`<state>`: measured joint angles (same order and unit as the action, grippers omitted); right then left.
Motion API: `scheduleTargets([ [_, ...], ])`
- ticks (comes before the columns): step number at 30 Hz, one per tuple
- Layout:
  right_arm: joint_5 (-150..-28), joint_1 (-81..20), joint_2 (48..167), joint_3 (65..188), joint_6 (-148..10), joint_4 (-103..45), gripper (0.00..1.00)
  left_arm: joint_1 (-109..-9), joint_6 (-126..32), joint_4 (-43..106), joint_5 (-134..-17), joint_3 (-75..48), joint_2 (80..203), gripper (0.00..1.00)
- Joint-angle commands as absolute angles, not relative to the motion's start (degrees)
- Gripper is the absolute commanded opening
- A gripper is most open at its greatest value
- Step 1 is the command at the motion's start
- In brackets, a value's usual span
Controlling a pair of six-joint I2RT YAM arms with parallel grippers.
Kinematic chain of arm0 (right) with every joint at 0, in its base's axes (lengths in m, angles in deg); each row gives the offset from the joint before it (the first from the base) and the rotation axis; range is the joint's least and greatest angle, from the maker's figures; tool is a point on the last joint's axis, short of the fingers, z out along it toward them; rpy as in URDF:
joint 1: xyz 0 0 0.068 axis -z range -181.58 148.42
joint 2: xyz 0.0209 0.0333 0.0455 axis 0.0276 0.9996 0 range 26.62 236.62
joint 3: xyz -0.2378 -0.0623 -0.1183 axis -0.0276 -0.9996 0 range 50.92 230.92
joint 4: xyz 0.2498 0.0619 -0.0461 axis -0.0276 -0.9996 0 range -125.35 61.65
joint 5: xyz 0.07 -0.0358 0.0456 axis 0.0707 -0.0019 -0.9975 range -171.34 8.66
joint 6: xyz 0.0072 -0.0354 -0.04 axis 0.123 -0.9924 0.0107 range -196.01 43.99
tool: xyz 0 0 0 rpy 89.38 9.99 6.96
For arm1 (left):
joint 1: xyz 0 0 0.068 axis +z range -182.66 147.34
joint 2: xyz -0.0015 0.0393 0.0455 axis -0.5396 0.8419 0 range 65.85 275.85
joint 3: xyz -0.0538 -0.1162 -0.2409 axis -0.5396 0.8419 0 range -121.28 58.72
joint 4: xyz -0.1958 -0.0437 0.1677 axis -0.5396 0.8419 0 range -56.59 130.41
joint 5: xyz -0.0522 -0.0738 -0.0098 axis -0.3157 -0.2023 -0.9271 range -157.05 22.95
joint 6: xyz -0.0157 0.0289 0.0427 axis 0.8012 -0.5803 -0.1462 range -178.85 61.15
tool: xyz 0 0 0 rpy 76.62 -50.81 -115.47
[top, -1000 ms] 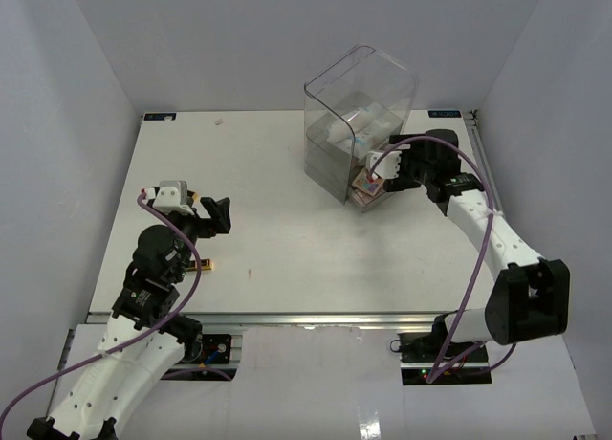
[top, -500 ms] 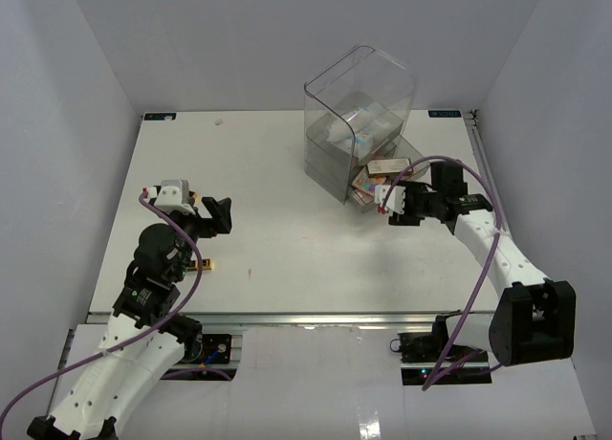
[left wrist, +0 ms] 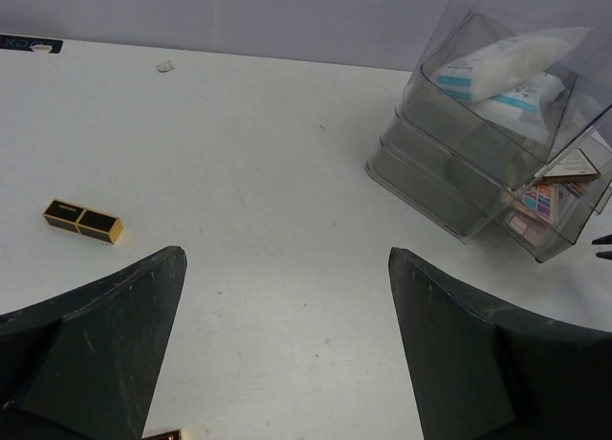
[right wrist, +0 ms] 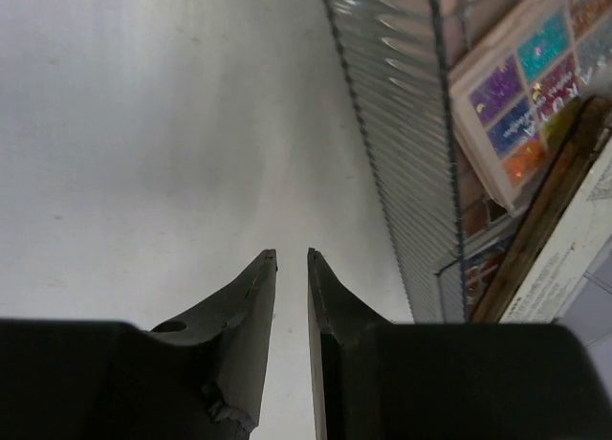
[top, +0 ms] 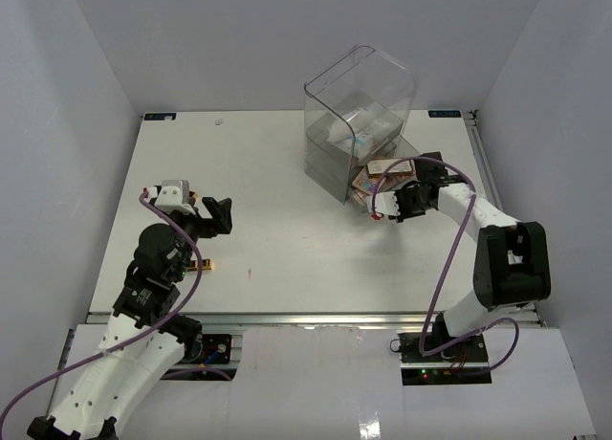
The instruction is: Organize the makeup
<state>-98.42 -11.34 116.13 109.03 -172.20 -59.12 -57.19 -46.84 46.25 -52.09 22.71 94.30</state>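
A black-gold tube (top: pixel 203 264) (left wrist: pixel 83 221) lies on the white table beside my left arm. My left gripper (top: pixel 215 215) (left wrist: pixel 287 258) hovers open over bare table, nothing between its fingers. Eyeshadow palettes (top: pixel 368 184) (right wrist: pixel 535 96) (left wrist: pixel 540 203) lie in the pulled-out bottom drawer of the clear drawer box (top: pixel 330 148). White-and-light-blue packets (left wrist: pixel 507 67) rest in the box's upper part. My right gripper (top: pixel 382 209) (right wrist: pixel 291 253) sits just in front of that drawer, to the left of its ribbed wall (right wrist: pixel 402 153). Its fingers are nearly together, a thin slit between them, holding nothing.
The white table (top: pixel 277 172) ends at a metal rail along its near edge (top: pixel 287 318). White walls enclose it on three sides. A small white scrap (left wrist: pixel 164 66) lies near the back left. A gold-edged bit shows at the bottom of the left wrist view (left wrist: pixel 161 434).
My right gripper has come down in front of the drawer and its fingers have closed. A palette it hid from above now shows in the drawer. The left arm has not moved.
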Motion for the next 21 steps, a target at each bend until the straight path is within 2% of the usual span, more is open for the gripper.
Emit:
scheduleTargets([
  [1, -93.5, -11.3, 118.7, 112.0, -171.5, -46.3, 0.26, -56.9, -47.3, 45.6, -52.5, 22.9, 94.2, 0.98],
  [11, -93.4, -14.8, 120.9, 112.9, -167.8, -33.1, 0.33, -56.7, -47.4, 45.5, -52.8, 22.9, 94.2, 0.98],
  [21, -87.8, -18.7, 126.9, 113.0, -163.2, -18.5, 0.42, -56.6, -47.5, 45.5, -52.7, 22.9, 94.3, 0.98],
])
